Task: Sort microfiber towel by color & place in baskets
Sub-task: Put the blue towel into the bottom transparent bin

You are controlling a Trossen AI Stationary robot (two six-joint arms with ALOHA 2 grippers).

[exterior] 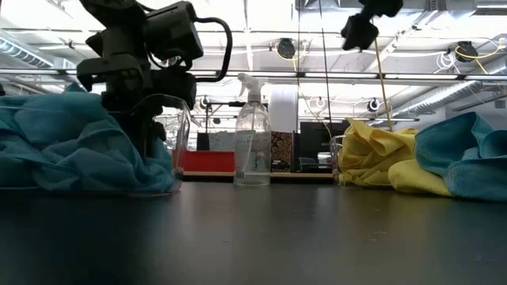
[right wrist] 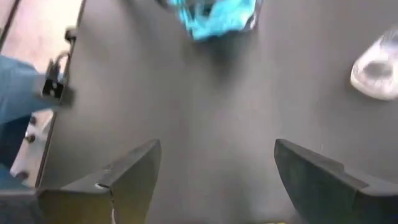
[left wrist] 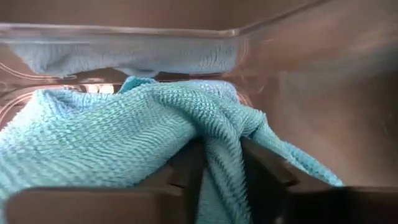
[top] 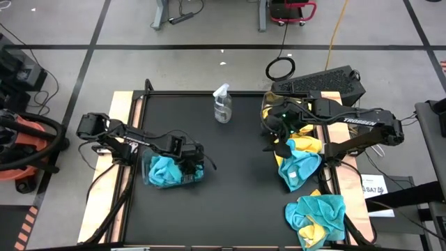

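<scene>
A clear basket (top: 148, 176) at the table's left holds teal towels (top: 166, 169). My left gripper (top: 189, 159) reaches down into it. In the left wrist view its fingers stand a little apart with a bunched fold of a teal towel (left wrist: 124, 137) between them, below the basket's rim (left wrist: 124, 34). My right gripper (right wrist: 217, 180) hangs open and holds nothing, high over the bare mat at the right (top: 273, 136). Below and beside it lies a heap of yellow and teal towels (top: 300, 162). A second heap (top: 317, 217) lies near the front right corner. My left gripper comes from above, slanting down into the basket. A bunched fold of the teal towel (left wrist: 221, 171) runs between its parted fingers (left wrist: 273, 177) and touches their inner sides. The rest of the towel lies slack on the teal heap in the basket.
A clear spray bottle (top: 222, 104) stands at the far middle of the mat. Yellow towels (exterior: 372, 150) sit by a clear wall at the far right, under the right arm. The middle of the black mat (top: 237, 188) is bare.
</scene>
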